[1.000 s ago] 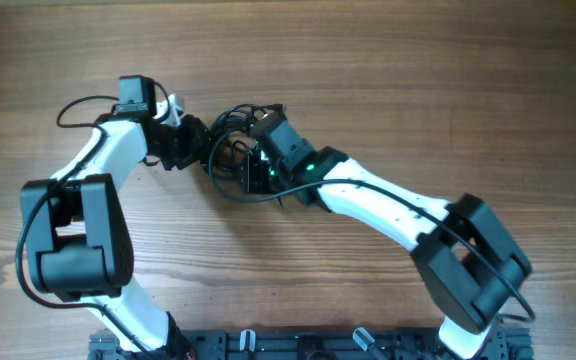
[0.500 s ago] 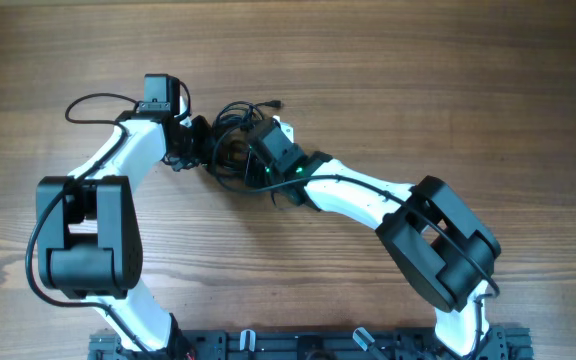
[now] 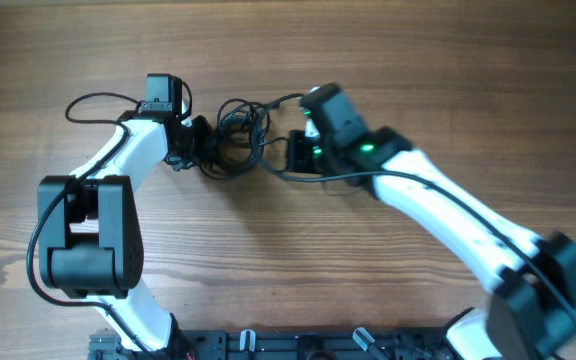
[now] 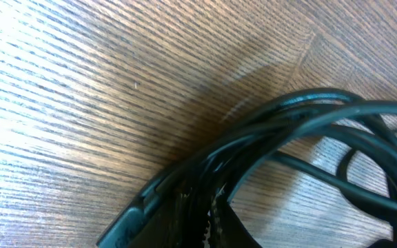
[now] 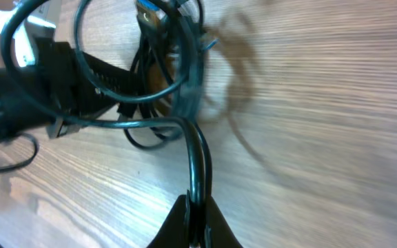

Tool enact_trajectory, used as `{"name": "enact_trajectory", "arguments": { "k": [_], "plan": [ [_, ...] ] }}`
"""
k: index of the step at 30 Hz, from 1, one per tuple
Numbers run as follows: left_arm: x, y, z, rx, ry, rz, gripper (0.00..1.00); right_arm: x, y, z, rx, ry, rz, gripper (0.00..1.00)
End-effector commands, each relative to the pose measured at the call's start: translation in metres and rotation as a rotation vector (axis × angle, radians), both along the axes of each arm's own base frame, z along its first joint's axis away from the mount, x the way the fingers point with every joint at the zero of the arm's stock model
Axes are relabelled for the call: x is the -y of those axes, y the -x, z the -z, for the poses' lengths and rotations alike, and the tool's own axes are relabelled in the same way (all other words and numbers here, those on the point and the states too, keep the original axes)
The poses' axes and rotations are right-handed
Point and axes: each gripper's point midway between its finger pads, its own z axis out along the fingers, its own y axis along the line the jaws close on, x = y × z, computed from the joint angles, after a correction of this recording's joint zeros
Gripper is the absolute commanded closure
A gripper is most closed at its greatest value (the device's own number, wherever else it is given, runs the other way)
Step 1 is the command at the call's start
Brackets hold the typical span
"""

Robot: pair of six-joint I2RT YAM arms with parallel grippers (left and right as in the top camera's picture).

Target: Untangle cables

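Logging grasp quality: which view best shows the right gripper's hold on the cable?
The right wrist view: the right gripper is shut on two strands of the cables, seen close up. Overhead shows the bunch beside the wrist, the pinch itself too small to judge. The left wrist view shows only loops, not that gripper.

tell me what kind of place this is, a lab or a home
Most likely a robotics lab bench: a left arm and a right arm rise from a black rail at the edge of a wooden table, with tangled cables between them.
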Motion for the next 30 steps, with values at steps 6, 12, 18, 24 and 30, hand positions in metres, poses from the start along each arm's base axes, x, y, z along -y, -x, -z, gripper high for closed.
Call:
{"name": "enact_trajectory", "arguments": {
  "k": [6, 12, 18, 24, 30],
  "plan": [
    [-0.007, -0.002, 0.009, -0.017, -0.034, -0.029, 0.85, 0.098, 0.016, -0.035, 0.010, 0.118, 0.007, 0.96],
    [-0.007, -0.003, 0.009, -0.015, -0.034, -0.029, 0.84, 0.213, 0.008, -0.015, -0.083, 0.365, 0.311, 0.96],
    [-0.007, -0.003, 0.009, -0.016, -0.033, -0.030, 0.84, 0.230, 0.005, -0.015, -0.096, 0.356, 0.370, 0.96],
    [-0.007, -0.003, 0.008, -0.018, -0.028, -0.036, 0.84, 0.291, -0.010, -0.130, 0.205, 0.567, 0.631, 0.96],
    [-0.005, -0.003, 0.008, -0.014, -0.019, -0.033, 0.83, 0.369, -0.009, -0.123, 0.198, 0.813, 0.933, 0.96]
  ]
}}
